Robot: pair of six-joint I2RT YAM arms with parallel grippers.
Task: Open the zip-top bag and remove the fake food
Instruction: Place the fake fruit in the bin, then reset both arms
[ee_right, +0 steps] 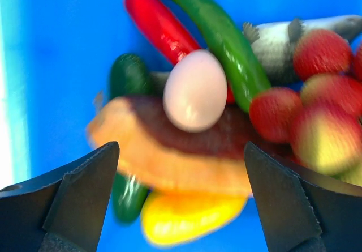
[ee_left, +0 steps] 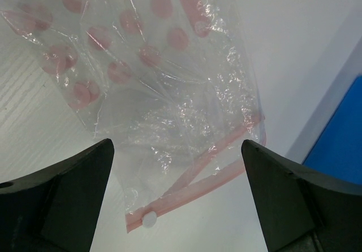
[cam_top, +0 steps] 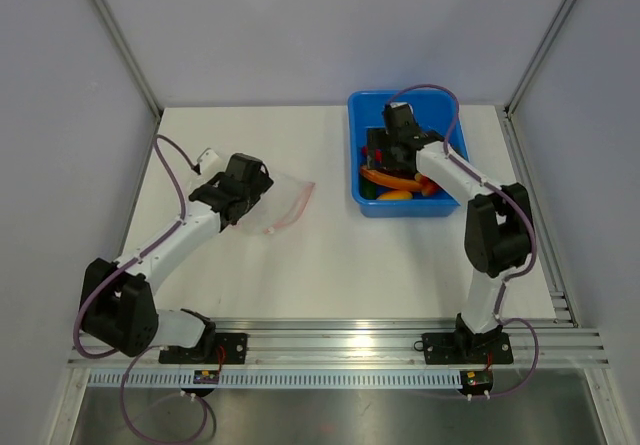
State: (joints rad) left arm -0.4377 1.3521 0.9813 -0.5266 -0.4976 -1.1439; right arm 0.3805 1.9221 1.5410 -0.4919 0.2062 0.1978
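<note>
A white, faintly grained surface (cam_top: 300, 265) is closed in by pale walls, with a metal rail (cam_top: 340, 340) along its near edge. On the far right stands a blue tub (cam_top: 353, 150) of smooth, hard plastic with straight walls. The right arm reaches into it from the near side and covers much of its inside in the top view.

The fake food (cam_top: 397, 187) lies heaped in the tub. It is all glossy moulded plastic:
- a pale, rounded egg (ee_right: 195, 89) sits on top of a curved orange piece (ee_right: 153, 156)
- a long red pepper (ee_right: 155, 22) lies beside a long green pod (ee_right: 223, 34)
- a grey fish (ee_right: 280, 39) and a red grape bunch (ee_right: 317, 110) lie to the right
- a dark green cucumber (ee_right: 127, 76) and a yellow piece (ee_right: 186, 221) lie lower in the heap

The right claw (ee_right: 181, 150) hangs over the heap with its fingers spread wide and nothing between them. The egg lies just beyond the gap.

The zip-top bag (cam_top: 287, 200) lies flat on the surface left of the tub, well apart from it. It is thin, clear, crinkled film printed with pink dots, with a pink zipper strip (ee_left: 206, 164) carrying a small white slider (ee_left: 149, 218). The left claw (ee_left: 176, 167) is over the bag's left end, fully open and gripping nothing, and the zipper edge shows between its fingers. Whether it touches the film cannot be told.
</note>
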